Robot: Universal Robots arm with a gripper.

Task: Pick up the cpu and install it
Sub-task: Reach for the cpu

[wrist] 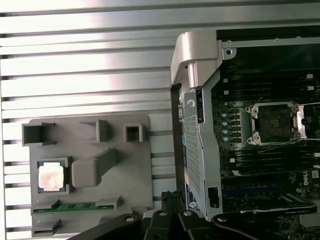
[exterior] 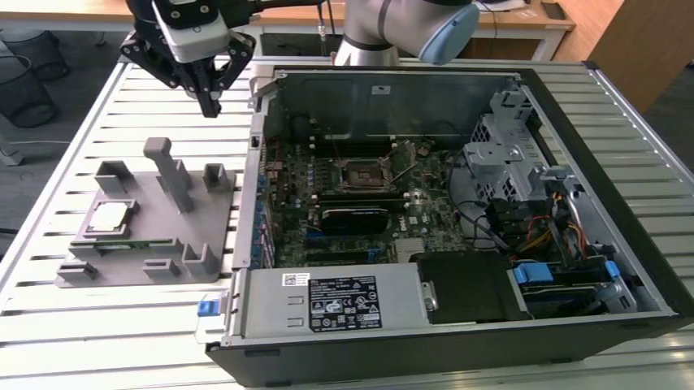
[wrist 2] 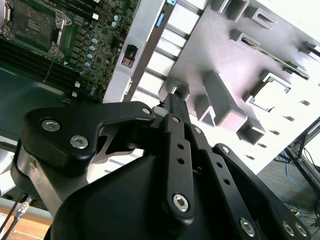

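View from my remote station: the black two-fingered tool (exterior: 210, 104) hangs above the slatted metal table (exterior: 97, 333), fingers pinched together and empty. The small square silvery cpu (exterior: 109, 218) lies in a pocket of the grey plastic fixture block (exterior: 162, 211), well apart from the tool.

Matt grey plastic fixture block (exterior: 162, 244), shiny metal-topped cpu (exterior: 110, 216), ribbed bright metal table (exterior: 76, 333), matt black hand (exterior: 208, 104).

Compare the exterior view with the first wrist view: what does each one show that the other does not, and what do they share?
Extra in the exterior view: the arm's blue joint, the labelled silver box and the drive cage. Extra in the first wrist view: a straight-down look into the holder's hollow pocket. Shared: the cpu in the grey holder, the socket, the gripper.
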